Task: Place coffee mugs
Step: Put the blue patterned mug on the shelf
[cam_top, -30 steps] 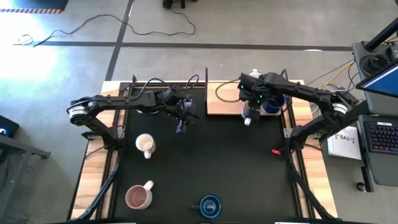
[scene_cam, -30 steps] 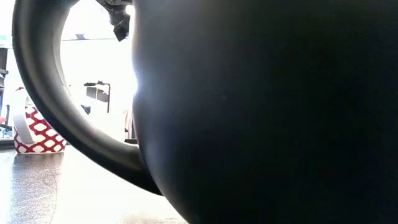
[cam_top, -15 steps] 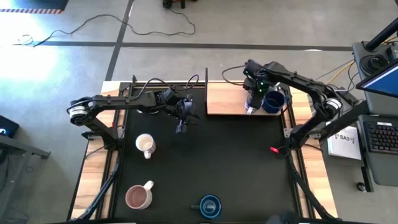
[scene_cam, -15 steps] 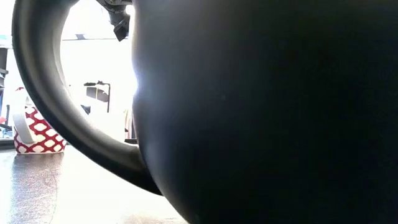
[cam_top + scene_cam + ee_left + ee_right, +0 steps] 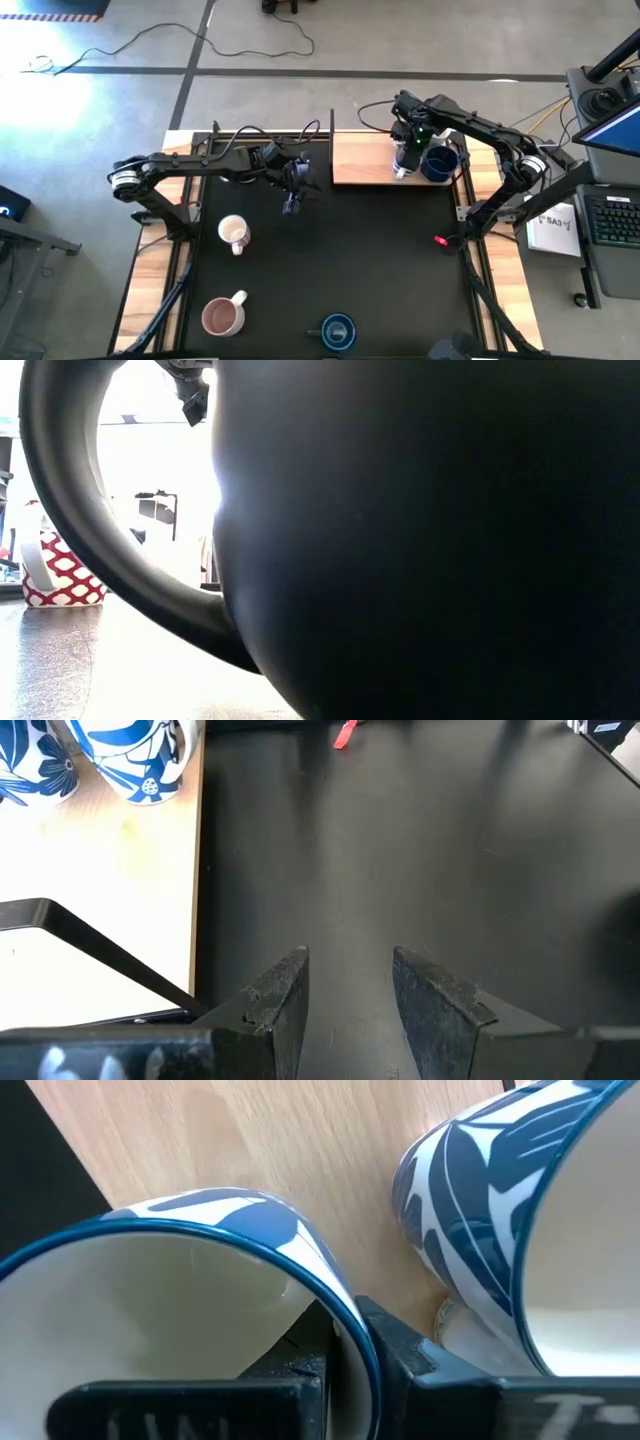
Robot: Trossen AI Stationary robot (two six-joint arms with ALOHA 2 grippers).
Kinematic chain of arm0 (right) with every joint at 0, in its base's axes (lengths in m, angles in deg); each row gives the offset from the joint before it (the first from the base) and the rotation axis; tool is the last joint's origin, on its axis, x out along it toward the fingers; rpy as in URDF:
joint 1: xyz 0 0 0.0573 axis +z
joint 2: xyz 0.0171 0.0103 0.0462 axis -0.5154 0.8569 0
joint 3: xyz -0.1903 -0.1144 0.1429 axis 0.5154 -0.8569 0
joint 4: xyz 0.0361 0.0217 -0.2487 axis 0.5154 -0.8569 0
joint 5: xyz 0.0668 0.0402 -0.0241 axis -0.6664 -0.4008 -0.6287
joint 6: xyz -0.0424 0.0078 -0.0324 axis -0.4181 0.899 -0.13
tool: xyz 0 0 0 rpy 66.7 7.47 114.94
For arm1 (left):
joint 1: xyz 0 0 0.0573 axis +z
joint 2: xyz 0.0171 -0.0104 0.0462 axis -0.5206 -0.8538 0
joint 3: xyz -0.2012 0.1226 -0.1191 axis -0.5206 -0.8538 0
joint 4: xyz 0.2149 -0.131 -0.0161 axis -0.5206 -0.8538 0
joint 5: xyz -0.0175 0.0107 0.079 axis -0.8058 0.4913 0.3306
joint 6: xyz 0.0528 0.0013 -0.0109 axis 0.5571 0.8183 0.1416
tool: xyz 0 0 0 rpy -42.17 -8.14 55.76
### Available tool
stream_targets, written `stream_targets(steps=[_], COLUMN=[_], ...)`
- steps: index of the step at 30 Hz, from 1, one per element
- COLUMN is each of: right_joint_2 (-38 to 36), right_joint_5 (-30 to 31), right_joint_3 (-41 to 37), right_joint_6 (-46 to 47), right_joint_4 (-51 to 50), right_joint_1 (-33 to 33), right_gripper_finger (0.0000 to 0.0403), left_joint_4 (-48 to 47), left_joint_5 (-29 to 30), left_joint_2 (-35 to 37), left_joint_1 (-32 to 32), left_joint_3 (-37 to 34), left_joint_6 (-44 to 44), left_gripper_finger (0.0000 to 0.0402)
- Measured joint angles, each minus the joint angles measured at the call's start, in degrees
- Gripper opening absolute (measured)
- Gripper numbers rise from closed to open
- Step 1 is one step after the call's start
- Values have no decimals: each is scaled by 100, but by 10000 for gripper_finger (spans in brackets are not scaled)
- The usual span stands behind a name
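1. Your right gripper (image 5: 403, 170) has its jaws pinching a blue-patterned mug's (image 5: 190, 1280) rim, on the wooden board (image 5: 365, 160) beside another blue-patterned mug (image 5: 438, 165).
2. Left gripper (image 5: 290, 203) hovers mid-worktop, jaws spread, holding nothing.
3. Two more mugs (image 5: 234, 234) sit near the front, and a third midway back at the left.

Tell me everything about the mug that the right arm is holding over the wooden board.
The mug is glossy ceramic, white inside, with a blue rim and blue leaf pattern outside. It sits upright on the pale wooden board, close beside a second blue-patterned mug. The right end effector pinches its wall at the rim.
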Motion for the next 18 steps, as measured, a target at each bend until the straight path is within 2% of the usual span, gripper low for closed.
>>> stream_targets(steps=[9, 18], right_joint_2=[-24, -514], right_joint_5=[152, 173], right_joint_3=[0, 2], right_joint_6=[-59, 84], right_joint_4=[-341, -447], right_joint_1=[0, 7], right_gripper_finger=[77, 84], left_joint_4=[2, 3], left_joint_5=[0, 2], left_joint_2=[0, 0], left_joint_1=[0, 0], left_joint_3=[0, 0], left_joint_6=[0, 0], left_gripper_finger=[128, 128])
